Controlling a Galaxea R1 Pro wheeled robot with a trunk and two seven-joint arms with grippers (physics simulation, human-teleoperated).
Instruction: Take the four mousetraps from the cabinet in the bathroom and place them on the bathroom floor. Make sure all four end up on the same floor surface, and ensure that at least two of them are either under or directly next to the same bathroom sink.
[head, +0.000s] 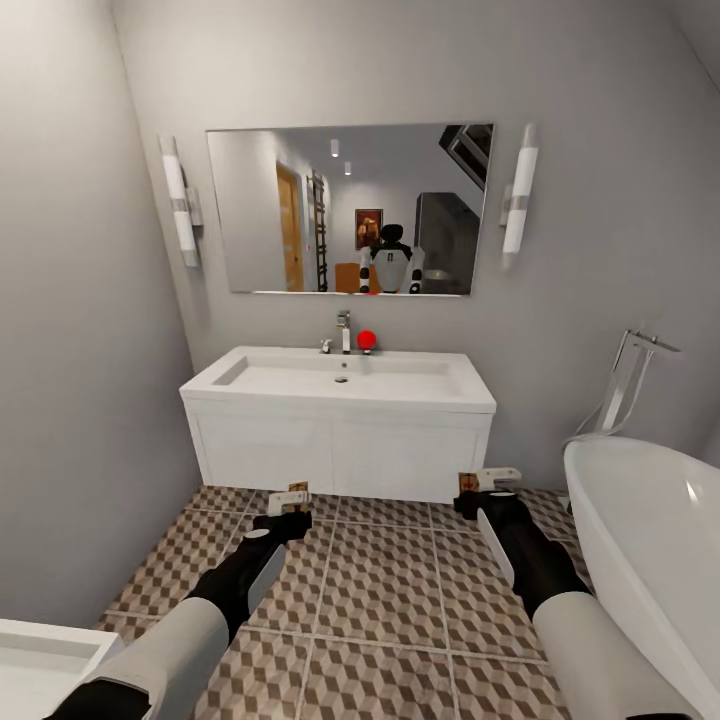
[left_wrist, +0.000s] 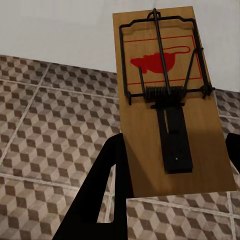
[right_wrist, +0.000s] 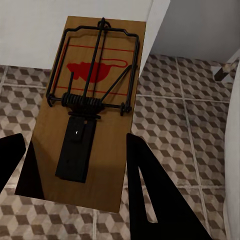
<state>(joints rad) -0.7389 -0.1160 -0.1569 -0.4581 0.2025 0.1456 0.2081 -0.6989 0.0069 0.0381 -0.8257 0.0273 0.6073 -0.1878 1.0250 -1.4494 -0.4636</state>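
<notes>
We hold one flat brown wooden mousetrap with a black wire spring and red mouse print (left_wrist: 170, 100) clamped in the left gripper (head: 285, 512), and a second trap of the same make (right_wrist: 92, 110) clamped in the right gripper (head: 478, 494), each pinched across its width by the dark fingers (left_wrist: 105, 195) near the rear end. Both arms reach forward toward the wide white wall-hung bathroom sink with a boxy cabinet front (head: 340, 440), with the traps hanging above the cube-patterned brown and beige tiled floor (head: 400, 600), just before the sink's front. To finish this step well, we judge that we should lower each wrist until the board lies nearly flat and close to the tiles, keep both traps beside or under the sink's front edge, then let go gently so neither flips or skids; the right arm should mind the oval white bathtub (head: 650, 540) close on its side. We read no brand or lettering on either board, only the red mouse silhouette and red lines.
</notes>
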